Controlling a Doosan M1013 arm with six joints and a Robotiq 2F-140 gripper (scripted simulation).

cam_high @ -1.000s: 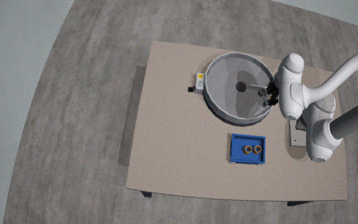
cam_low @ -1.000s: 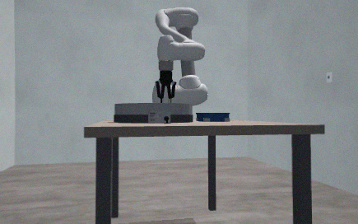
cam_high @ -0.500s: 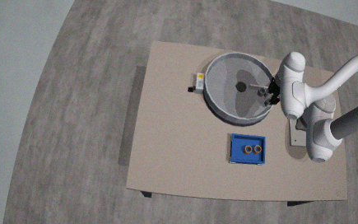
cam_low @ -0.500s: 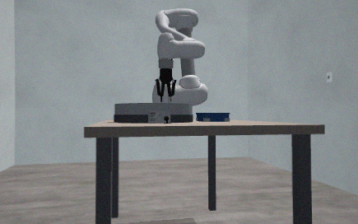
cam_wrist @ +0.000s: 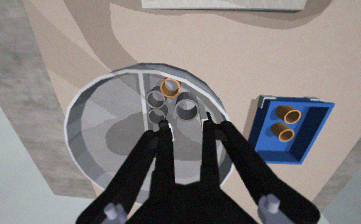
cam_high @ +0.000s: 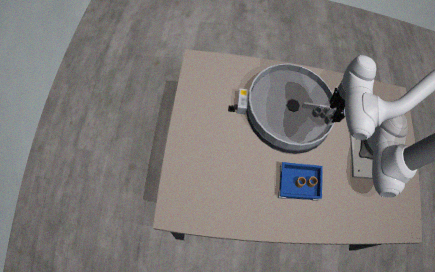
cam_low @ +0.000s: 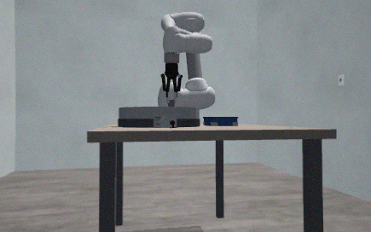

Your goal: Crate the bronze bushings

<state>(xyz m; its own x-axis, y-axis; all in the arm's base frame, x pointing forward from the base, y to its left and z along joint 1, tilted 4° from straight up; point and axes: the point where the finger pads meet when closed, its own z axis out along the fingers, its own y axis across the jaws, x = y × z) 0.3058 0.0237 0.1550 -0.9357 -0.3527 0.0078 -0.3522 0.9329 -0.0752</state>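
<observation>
The grey turning table holds one bronze bushing and two grey steel bushings close together near its rim. My gripper hangs above that cluster, well over the turning table. It is shut on a third grey steel bushing, which looks larger than the others and sits between the fingertips. The blue crate holds two bronze bushings.
A small white and yellow box sits against the turning table's left rim. The arm's base plate is at the table's right side, beside the crate. A grey bar runs from the turning table's hub toward the bushings.
</observation>
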